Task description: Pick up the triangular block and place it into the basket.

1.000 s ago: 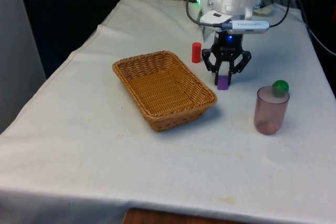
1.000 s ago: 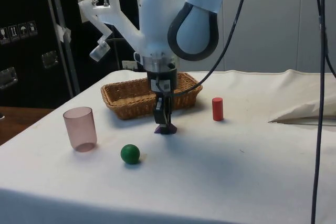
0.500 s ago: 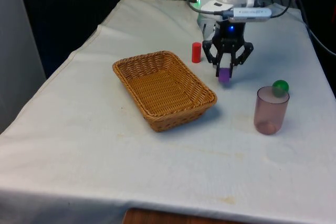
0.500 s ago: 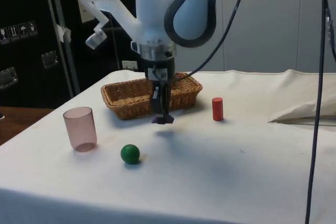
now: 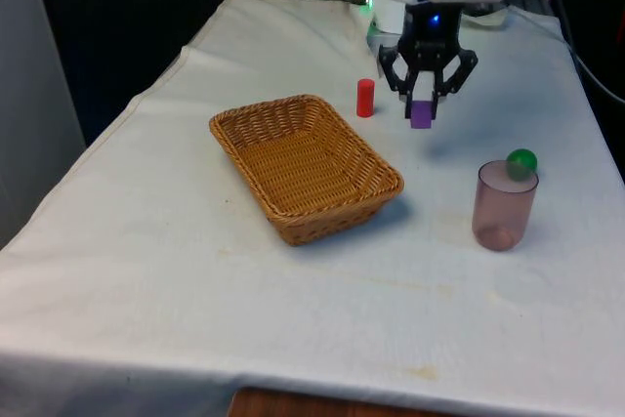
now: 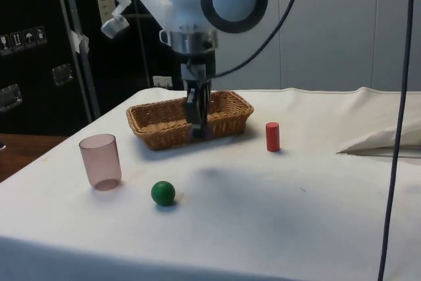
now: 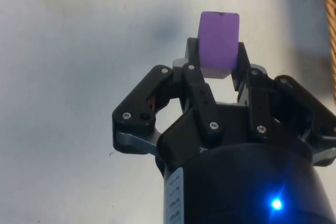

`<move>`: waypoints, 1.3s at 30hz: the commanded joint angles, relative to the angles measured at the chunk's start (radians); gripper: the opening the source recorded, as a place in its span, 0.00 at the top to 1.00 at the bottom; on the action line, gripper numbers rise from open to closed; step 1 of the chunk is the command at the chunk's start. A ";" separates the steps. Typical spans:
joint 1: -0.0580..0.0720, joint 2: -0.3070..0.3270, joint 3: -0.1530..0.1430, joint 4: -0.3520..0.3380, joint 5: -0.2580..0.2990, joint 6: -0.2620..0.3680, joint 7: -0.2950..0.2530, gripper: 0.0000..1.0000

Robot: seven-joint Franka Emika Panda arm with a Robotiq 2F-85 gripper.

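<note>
Gripping purple block (image 7: 218, 44) | hand (image 5: 422, 114) clamped | block's lower half visible below fingers

A white cloth (image 5: 293, 319) covers the table, with dark cabinets (image 6: 33, 51) and a pale wall (image 6: 329, 24) behind.

You've got the purple triangular block (image 5: 421, 114) pinched off the cloth, w/ the oblong wicker basket (image 5: 305, 165) lying open-side up toward the front view's left, nothing inside.
</note>
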 commanded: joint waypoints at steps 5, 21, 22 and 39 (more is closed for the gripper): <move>0.001 -0.044 -0.003 0.001 -0.007 -0.047 0.000 0.66; -0.003 -0.117 -0.029 0.040 -0.008 -0.145 -0.045 0.66; -0.004 -0.114 -0.037 0.051 -0.006 -0.151 -0.058 0.66; -0.011 -0.056 -0.118 0.144 0.016 -0.161 -0.175 0.66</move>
